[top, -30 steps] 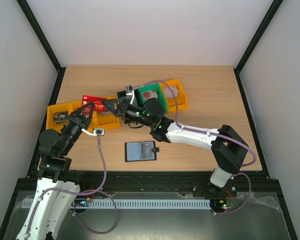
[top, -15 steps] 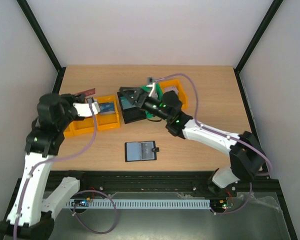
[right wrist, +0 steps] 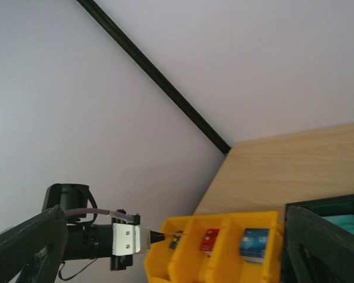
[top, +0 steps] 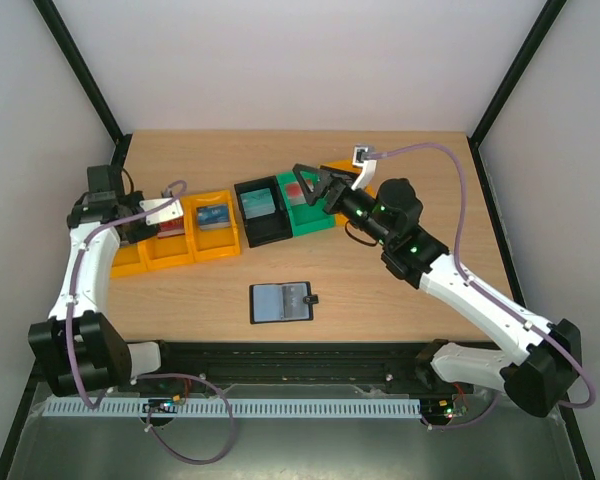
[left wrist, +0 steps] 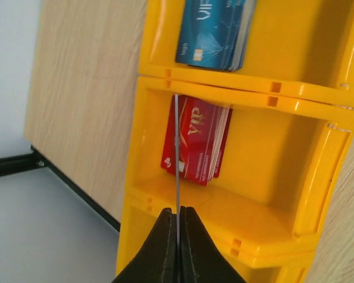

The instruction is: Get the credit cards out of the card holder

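Left fingers (left wrist: 160,250) pinch a card (left wrist: 177,153) edge-on over the yellow bin (left wrist: 271,147), right fingers (right wrist: 324,247) gape empty; thin grip may slip, dropping card onto the divider (left wrist: 236,93).

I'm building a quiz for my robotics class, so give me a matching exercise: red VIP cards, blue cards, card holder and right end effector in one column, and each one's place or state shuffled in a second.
1 red VIP cards
2 blue cards
3 card holder
4 right end effector

a open, over the green bin
b in the yellow bin beside the black bin
c lying open on the table
d in the yellow bin facing the left end effector, which pinches a thin card

Pairs: 1-d, 2-b, 3-c, 4-a
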Robot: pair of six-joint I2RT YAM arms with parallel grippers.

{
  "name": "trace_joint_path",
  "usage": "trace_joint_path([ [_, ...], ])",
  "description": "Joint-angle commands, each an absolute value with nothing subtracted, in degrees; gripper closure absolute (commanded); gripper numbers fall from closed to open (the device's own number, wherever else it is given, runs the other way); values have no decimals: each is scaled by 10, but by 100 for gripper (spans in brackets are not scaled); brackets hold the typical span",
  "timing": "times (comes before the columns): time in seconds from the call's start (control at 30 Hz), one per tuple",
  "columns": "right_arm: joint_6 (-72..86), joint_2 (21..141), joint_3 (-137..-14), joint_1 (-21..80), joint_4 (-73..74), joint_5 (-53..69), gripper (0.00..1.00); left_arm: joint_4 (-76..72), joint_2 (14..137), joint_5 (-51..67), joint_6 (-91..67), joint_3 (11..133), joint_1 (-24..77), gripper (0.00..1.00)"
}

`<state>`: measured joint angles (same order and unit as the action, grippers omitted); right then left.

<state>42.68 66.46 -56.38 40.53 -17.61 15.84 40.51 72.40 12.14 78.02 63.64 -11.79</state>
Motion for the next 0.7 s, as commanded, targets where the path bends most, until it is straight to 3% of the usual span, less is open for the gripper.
trace_joint_path([
  [0.0, 342, 641, -563, 400, -102, 123, 1, 338, 738, 151, 888, 589, -116, 98],
  [0.2, 305, 610, -567, 395, -69, 96, 1, 200, 777, 121, 927, 530, -126, 98],
  [0.67, 299, 587, -567, 394, -41, 51, 1, 115, 872, 141, 983, 515, -130, 98],
])
